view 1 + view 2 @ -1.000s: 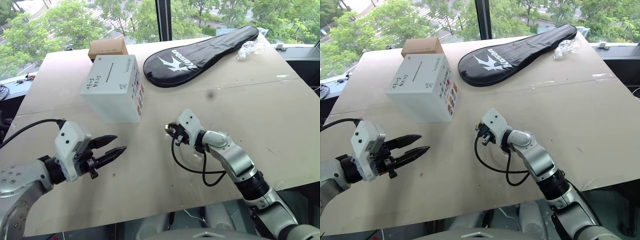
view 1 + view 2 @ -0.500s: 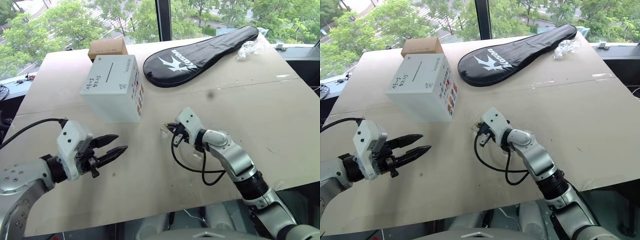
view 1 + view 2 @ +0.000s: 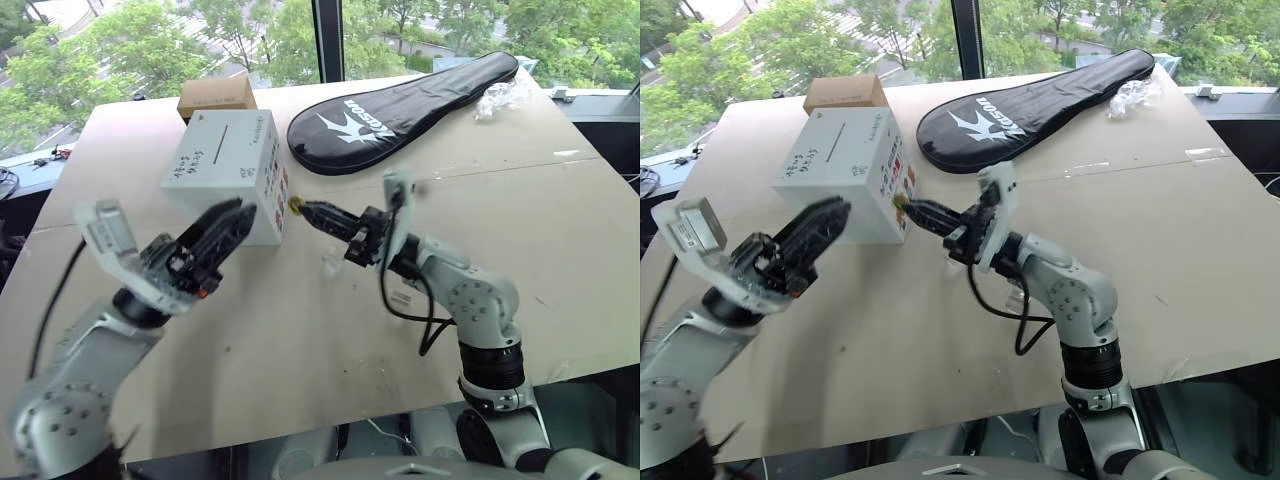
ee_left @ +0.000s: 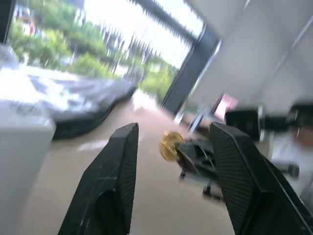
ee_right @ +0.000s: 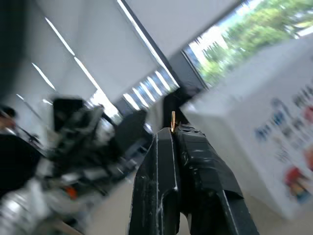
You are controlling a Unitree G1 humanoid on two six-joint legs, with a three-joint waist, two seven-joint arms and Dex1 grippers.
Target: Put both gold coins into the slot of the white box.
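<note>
right gripper (image 3: pixel 300 209) pinching one coin (image 3: pixel 295 205) beside box (image 3: pixel 225 175), off the table | left gripper (image 3: pixel 225 222) gaping empty | slot (image 3: pixel 217 143) awaiting both coins | second coin: cannot tell where

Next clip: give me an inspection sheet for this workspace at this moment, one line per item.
Surface: light wooden tabletop, a seam running across it.
Job's things: white box upright, slot on top; one gold coin pinched at the right gripper's tips, beside the box; second gold coin not in sight.
Clutter: brown cardboard box, black racket case, crumpled clear plastic.
Grippers: right gripper shut on the coin; left gripper open, holding nothing.
Cables: black cable looping off the right arm.
Surroundings: window, green trees outside.
</note>
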